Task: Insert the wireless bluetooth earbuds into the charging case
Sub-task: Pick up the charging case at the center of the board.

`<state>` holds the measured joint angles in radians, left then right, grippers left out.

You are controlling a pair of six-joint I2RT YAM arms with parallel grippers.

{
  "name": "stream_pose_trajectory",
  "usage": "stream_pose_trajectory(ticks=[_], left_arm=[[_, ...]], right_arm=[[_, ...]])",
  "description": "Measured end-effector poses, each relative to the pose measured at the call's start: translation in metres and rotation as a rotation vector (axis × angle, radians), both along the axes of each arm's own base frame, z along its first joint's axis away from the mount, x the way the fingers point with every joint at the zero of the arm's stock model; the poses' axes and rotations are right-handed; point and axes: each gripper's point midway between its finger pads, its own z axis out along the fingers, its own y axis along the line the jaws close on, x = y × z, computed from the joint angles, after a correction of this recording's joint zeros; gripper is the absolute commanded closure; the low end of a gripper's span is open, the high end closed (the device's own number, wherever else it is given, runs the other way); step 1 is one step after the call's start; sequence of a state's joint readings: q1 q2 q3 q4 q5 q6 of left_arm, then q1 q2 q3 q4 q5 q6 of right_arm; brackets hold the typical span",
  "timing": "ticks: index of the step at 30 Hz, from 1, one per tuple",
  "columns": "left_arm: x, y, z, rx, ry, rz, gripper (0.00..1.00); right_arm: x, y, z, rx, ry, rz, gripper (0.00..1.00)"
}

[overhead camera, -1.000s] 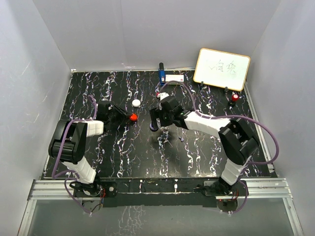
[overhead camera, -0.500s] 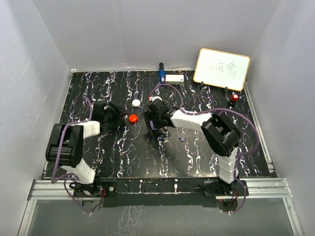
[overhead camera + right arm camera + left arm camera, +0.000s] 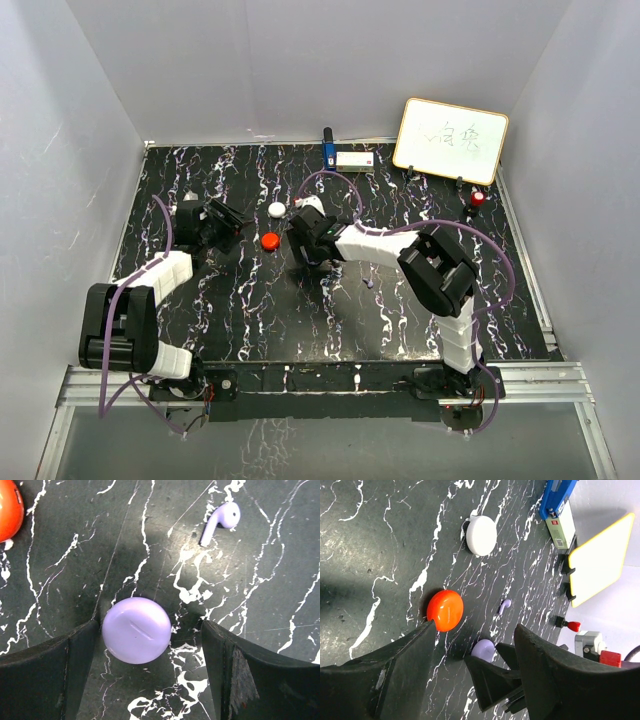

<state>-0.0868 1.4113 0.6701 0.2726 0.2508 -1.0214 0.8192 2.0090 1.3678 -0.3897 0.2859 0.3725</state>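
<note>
Black, white-veined marble-patterned tabletop point(image 3: 300, 330) from above, with left gripper point(image 3: 235, 230) and right gripper point(image 3: 302, 248) facing each other across a round red plastic puck point(image 3: 269, 241); round white plastic puck point(image 3: 277, 210) just behind it. Case hidden here beneath the right arm.

From the left wrist: jaws apart, nothing between them, red puck just beside one fingertip. Farther off, a small lilac stemmed plastic earbud point(image 3: 504, 606) lying flat on the table, near but apart from a round lilac plastic charging case point(image 3: 482, 649).

From the right wrist: jaws apart and straddling the lilac case, one finger point(image 3: 45, 675) just beside it, contact impossible to tell, a clear gap on the other side; not clamped. Earbud loose on the table, outside the jaws, glossy bulb at one end. Case smooth, domed, apparently shut, one short seam mark on top.

Likely trouble: case squirted sideways towards the earbud or red puck, through closing off-centre on so slick and round a shell; also, with the lid apparently shut, no way in for the earbud
</note>
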Motion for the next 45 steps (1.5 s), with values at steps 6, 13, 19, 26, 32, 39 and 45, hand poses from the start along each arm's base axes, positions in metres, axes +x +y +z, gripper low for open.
stream_pose_trajectory(ticks=[6,13,19,26,32,39,45], left_arm=[[-0.003,0.0,-0.004,0.003,0.022,0.0,0.38],[-0.005,0.0,-0.006,0.003,0.034,-0.001,0.38],[-0.006,0.0,-0.007,0.003,0.036,-0.001,0.38],[-0.006,0.0,-0.006,0.001,0.035,-0.003,0.38],[-0.006,-0.002,-0.006,-0.007,0.036,-0.009,0.38],[-0.007,-0.003,-0.005,-0.014,0.037,-0.016,0.38],[-0.007,-0.004,-0.004,-0.021,0.035,-0.017,0.38]], right_arm=[[0.004,-0.011,0.002,-0.031,-0.031,-0.034,0.19],[0.002,-0.035,0.003,-0.063,-0.032,-0.07,0.19],[0.002,-0.047,0.003,-0.077,-0.022,-0.088,0.19],[-0.007,-0.049,0.002,-0.057,0.01,-0.082,0.22],[-0.013,-0.042,0.0,-0.009,0.052,-0.119,0.25],[-0.009,-0.035,-0.002,0.022,0.065,-0.16,0.31],[-0.001,-0.032,-0.003,0.026,0.047,-0.191,0.38]])
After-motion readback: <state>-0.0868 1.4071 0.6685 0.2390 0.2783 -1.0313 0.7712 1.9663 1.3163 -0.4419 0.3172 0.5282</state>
